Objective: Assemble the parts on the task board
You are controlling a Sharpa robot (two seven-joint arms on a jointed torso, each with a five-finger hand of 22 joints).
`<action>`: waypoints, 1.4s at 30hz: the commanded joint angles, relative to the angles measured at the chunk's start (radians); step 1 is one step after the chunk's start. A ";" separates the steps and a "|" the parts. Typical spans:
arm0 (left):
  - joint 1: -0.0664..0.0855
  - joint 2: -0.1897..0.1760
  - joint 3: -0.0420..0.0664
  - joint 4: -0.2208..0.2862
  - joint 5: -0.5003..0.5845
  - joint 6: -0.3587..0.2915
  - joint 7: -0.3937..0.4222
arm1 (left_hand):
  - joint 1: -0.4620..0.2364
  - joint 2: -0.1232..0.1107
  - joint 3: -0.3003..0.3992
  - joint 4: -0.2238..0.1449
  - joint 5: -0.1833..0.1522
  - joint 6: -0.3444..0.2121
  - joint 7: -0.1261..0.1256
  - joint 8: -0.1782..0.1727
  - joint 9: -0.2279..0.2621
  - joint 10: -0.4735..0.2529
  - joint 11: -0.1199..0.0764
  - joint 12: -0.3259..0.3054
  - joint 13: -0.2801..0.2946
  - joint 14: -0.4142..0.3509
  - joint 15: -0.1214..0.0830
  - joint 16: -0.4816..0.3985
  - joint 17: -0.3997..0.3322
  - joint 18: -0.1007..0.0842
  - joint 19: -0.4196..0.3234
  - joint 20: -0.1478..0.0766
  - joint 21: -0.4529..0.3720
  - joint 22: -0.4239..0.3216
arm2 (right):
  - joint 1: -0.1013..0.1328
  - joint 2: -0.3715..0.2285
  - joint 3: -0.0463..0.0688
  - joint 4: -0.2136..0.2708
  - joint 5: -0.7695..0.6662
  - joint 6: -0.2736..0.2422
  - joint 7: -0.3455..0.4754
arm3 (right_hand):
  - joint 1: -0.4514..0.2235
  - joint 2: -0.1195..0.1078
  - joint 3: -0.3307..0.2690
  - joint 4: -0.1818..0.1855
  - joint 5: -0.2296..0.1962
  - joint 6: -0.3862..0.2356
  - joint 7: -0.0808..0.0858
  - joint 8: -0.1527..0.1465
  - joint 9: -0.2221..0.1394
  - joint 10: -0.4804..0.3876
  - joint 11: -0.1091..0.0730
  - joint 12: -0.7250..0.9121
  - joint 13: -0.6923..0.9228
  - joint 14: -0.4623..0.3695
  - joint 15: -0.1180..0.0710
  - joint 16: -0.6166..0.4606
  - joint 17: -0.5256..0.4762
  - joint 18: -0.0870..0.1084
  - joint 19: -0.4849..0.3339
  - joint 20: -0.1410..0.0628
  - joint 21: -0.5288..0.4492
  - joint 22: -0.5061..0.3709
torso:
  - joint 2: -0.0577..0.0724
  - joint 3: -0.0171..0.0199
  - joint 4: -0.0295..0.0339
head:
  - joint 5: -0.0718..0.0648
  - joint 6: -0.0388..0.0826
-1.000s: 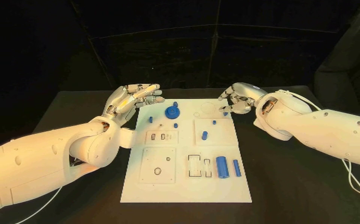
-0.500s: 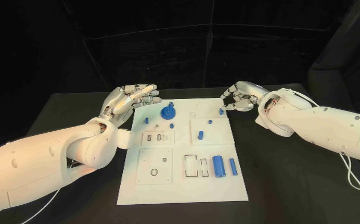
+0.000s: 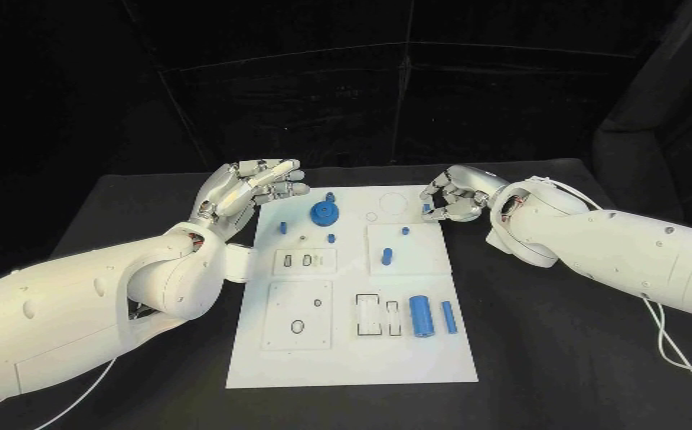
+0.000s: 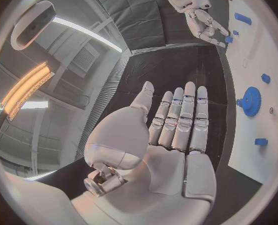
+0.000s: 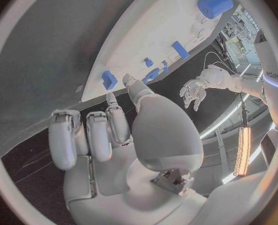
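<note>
Right hand (image 3: 451, 196) brought to the small blue part (image 3: 427, 212) at the task board's (image 3: 353, 350) far right edge.
Fingers were curled, nothing yet pinched; a light, square pinch was needed. Left hand (image 3: 257, 186) was held flat and empty.

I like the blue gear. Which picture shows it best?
The left wrist view: the gear is larger there and its teeth show. The head view shows it whole, but smaller. The right wrist view shows just a sliver.
</note>
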 commanded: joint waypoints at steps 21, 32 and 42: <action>0.001 0.000 0.001 -0.003 -0.001 0.014 0.033 | -0.002 0.010 0.000 -0.006 0.004 0.006 0.008 -0.007 -0.001 0.008 0.000 -0.007 0.000 0.005 0.001 -0.007 -0.002 0.015 0.010 0.001 -0.007 -0.002 | -0.002 0.016 0.001 -0.030 -0.003 0.018 0.001 | 0.025 0.048 0.015 -0.009 -0.007 0.036 0.005 0.020 0.007 0.010 -0.004 0.008 0.052 0.072 -0.001 -0.003 0.111 -0.002 0.041 -0.003 -0.002 0.175 | -0.001 0.0013 -0.0021 | 0.002 0.000; 0.001 -0.001 0.001 -0.003 -0.001 0.014 0.032 | -0.002 0.010 0.000 -0.006 0.004 0.006 0.008 -0.007 -0.001 0.008 0.000 -0.007 0.000 0.005 0.001 -0.007 -0.002 0.015 0.010 0.001 -0.007 -0.002 | -0.002 0.026 0.001 -0.042 -0.003 0.039 -0.006 | 0.034 0.054 0.024 -0.017 -0.015 0.056 0.003 0.027 0.010 0.013 -0.006 0.012 0.057 0.072 -0.001 -0.002 0.112 -0.003 0.042 -0.003 -0.002 0.177 | -0.001 0.0014 -0.0013 | 0.000 -0.003; 0.001 -0.002 0.001 -0.003 -0.001 0.015 0.032 | -0.002 0.010 0.000 -0.006 0.004 0.006 0.008 -0.007 -0.001 0.008 0.000 -0.007 0.000 0.005 0.001 -0.007 -0.002 0.015 0.010 0.001 -0.007 -0.002 | -0.002 0.032 0.001 -0.050 -0.003 0.047 -0.011 | 0.034 0.053 0.024 -0.018 -0.015 0.058 0.003 0.028 0.010 0.015 -0.006 0.015 0.060 0.073 -0.001 0.000 0.116 -0.004 0.044 -0.003 -0.001 0.180 | -0.001 0.0019 -0.0018 | 0.000 -0.004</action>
